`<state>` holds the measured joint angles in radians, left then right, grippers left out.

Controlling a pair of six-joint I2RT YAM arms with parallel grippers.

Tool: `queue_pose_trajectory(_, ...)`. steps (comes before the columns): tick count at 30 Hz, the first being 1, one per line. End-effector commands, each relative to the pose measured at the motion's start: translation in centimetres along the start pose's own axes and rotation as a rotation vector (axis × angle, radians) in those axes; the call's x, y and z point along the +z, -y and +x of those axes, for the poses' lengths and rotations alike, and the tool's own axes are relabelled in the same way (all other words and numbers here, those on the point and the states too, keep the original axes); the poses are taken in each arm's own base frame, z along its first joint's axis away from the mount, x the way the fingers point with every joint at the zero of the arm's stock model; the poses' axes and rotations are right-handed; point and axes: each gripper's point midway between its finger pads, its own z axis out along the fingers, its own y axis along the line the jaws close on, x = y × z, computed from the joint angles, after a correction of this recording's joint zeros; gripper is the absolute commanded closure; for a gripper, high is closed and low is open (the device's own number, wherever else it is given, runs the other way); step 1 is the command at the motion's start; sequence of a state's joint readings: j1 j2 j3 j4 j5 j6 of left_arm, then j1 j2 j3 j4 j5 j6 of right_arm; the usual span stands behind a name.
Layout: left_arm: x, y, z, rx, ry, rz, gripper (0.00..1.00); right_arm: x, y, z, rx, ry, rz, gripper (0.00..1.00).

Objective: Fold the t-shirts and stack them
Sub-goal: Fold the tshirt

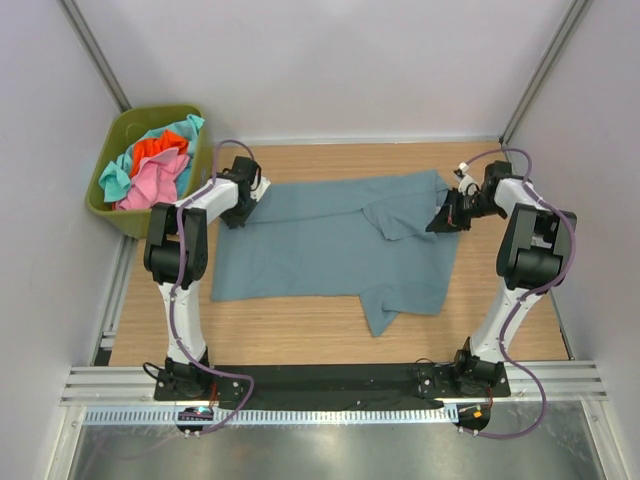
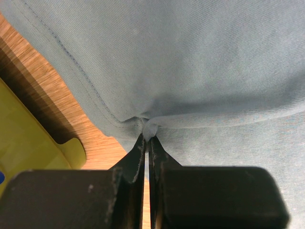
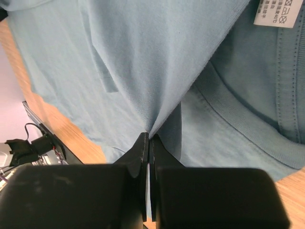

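Observation:
The slate-blue t-shirt [image 1: 330,245] lies spread across the wooden table, its far right part folded over. My left gripper [image 1: 243,212] is shut on a pinch of its far left edge, seen in the left wrist view [image 2: 149,132] with the hem running beside it. My right gripper [image 1: 443,221] is shut on the shirt's cloth at the far right, seen in the right wrist view [image 3: 150,136] next to the collar [image 3: 238,119] and a white label [image 3: 279,12]. Pink [image 1: 150,185], orange-red [image 1: 160,150] and turquoise [image 1: 113,178] t-shirts lie bunched in the bin.
The olive-green plastic bin [image 1: 185,113] stands at the far left corner, just left of my left gripper; its edge shows in the left wrist view [image 2: 28,143]. White walls close in the table on three sides. Bare wood [image 1: 290,330] lies in front of the shirt.

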<state>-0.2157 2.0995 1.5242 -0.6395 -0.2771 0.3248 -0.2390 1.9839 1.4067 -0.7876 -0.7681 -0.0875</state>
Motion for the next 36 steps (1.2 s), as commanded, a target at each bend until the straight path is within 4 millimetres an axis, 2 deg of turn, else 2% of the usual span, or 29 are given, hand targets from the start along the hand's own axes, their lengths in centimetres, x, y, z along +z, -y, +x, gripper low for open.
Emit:
queue_pose_trajectory(1,-1.0,-0.7,-1.7,-0.010,0.057,-0.020,1.00,-1.5,-1.7,-0.6,-0.001,0.047,-0.023,0.99)
queue_pose_trajectory(2,-1.0,-0.7,-1.7,-0.011,0.055,-0.020,1.00,-1.4,-1.1,-0.5,-0.002,0.042,0.004,0.99)
queue_pose_trajectory(3,-1.0,-0.8,-1.7,-0.013,0.055,-0.020,1.00,-1.3,0.3,-0.4,-0.007,0.045,0.076,0.98)
queue_pose_trajectory(4,-1.2,-0.8,-1.7,-0.012,0.058,-0.021,1.00,-1.3,1.0,-0.3,-0.012,0.039,0.108,0.92)
queue_pose_trajectory(5,-1.2,-0.9,-1.7,-0.014,0.058,-0.023,1.00,-1.6,1.4,-0.6,-0.031,0.048,0.129,0.70)
queue_pose_trajectory(6,-1.3,-0.9,-1.7,-0.011,0.058,-0.023,1.00,-1.9,2.3,-0.8,-0.067,0.044,0.182,0.61)
queue_pose_trajectory(8,-1.5,-0.9,-1.5,-0.009,0.058,-0.029,1.00,-3.6,2.5,-2.7,-0.122,0.102,0.269,0.52)
queue_pose_trajectory(10,-1.6,-1.0,-1.3,-0.008,0.059,-0.032,1.00,-6.2,2.2,-5.3,-0.207,0.206,0.366,0.48)
queue_pose_trajectory(13,-1.6,-0.9,-1.0,-0.009,0.056,-0.033,1.00,-8.9,0.4,-8.7,-0.340,0.334,0.447,0.47)
queue_pose_trajectory(14,-1.6,-0.9,-0.9,-0.007,0.056,-0.034,1.00,-9.9,-1.1,-9.1,-0.393,0.374,0.449,0.47)
queue_pose_trajectory(17,-1.6,-0.8,-0.8,-0.009,0.057,-0.032,1.00,-8.9,-4.9,-9.0,-0.585,0.365,0.427,0.51)
queue_pose_trajectory(18,-1.6,-0.7,-0.8,-0.009,0.054,-0.031,1.00,-6.9,-7.0,-8.0,-0.652,0.314,0.389,0.52)
queue_pose_trajectory(20,-1.6,-1.0,-1.0,-0.011,0.060,-0.036,1.00,-4.5,-8.4,-5.8,-0.709,0.224,0.325,0.54)
queue_pose_trajectory(21,-1.5,-1.0,-1.1,-0.013,0.060,-0.036,1.00,-2.5,-10.3,-4.3,-0.751,0.174,0.278,0.55)
queue_pose_trajectory(22,-1.6,-1.0,-1.3,-0.013,0.063,-0.036,1.00,-1.5,-10.7,-3.5,-0.757,0.143,0.259,0.57)
queue_pose_trajectory(25,-1.7,-1.1,-1.5,-0.014,0.069,-0.038,1.00,2.0,-11.0,-1.5,-0.745,0.047,0.214,0.58)
queue_pose_trajectory(27,-1.7,-1.2,-1.5,-0.016,0.069,-0.037,1.00,3.9,-10.3,-0.6,-0.736,-0.024,0.206,0.59)
queue_pose_trajectory(30,-1.7,-1.0,-1.5,-0.014,0.069,-0.034,1.00,5.4,-9.6,-0.8,-0.741,-0.052,0.219,0.61)
queue_pose_trajectory(36,-1.5,-1.0,-1.4,-0.016,0.063,-0.032,1.00,6.8,-9.0,-1.6,-0.747,-0.091,0.239,0.62)
